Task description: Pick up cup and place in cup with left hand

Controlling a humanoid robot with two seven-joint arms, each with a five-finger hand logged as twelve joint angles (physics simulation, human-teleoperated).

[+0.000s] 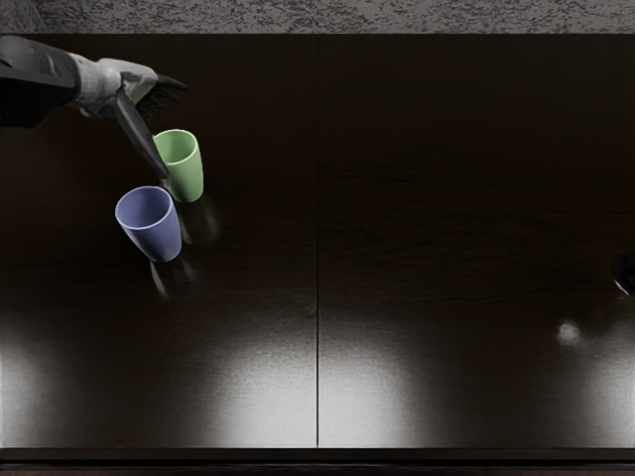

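Left hand: pale grey and black, robotic, 5-fingered [124,87], in from the left edge; released, thumb spread from the fingers, grasping nothing.
Thumb: long and dark [142,137], reaching down to the near-left side of the green cup; contact, cannot tell from where I stand.
Green cup: pale green, smooth, tapered, plastic-looking [187,175]; upright on the table, mouth up, beside the thumb.
Step in hand: 1st half of the task, I judge, lining up on the green cup; 0 cups nested.
Next move: probably settle the hand around the green cup, close thumb and fingers, then lift straight up and carry it over the blue cup's mouth.
Risk: the thumb could tip the green cup or nudge its neighbour while closing.
Blue cup: violet-blue, smooth, tapered, plastic-looking [157,236]; upright, near the green cup, likely the receiver.
Table: dark, glossy, wood-grained [446,198], 1 seam down the middle.
Right arm: only a black sliver [624,274] at the right edge.
Writing: 0 brands, labels or letters legible on either cup.
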